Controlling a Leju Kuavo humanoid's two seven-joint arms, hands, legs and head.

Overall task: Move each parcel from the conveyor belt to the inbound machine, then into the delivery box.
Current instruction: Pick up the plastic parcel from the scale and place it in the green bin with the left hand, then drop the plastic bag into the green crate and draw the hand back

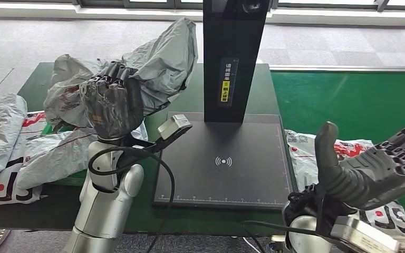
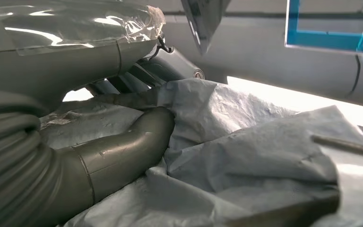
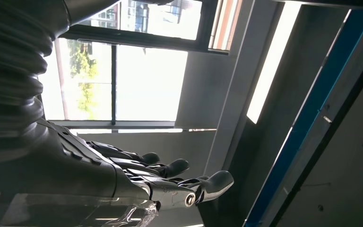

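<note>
Grey poly parcel (image 1: 158,63): we held it raised, left of the black scanner plate (image 1: 227,163).
Left hand (image 1: 112,105): fingers clenched into its film.
Right hand (image 1: 369,168): spread, empty, palm up.
Risk: we judged the limp film could slip or snag the scanner's post (image 1: 234,58).

Left arm (image 1: 103,208): silver rounded shells, black cable looping out beside the wrist, small silver camera block (image 1: 174,126) on a black bracket next to that cable. Left hand (image 1: 113,108): dark grey, glossy film over its back. Right hand (image 1: 372,168): thick grey thumb, darker segmented fingers (image 3: 170,168) with a round screw near one tip, ribbed grey wrist cover
</note>
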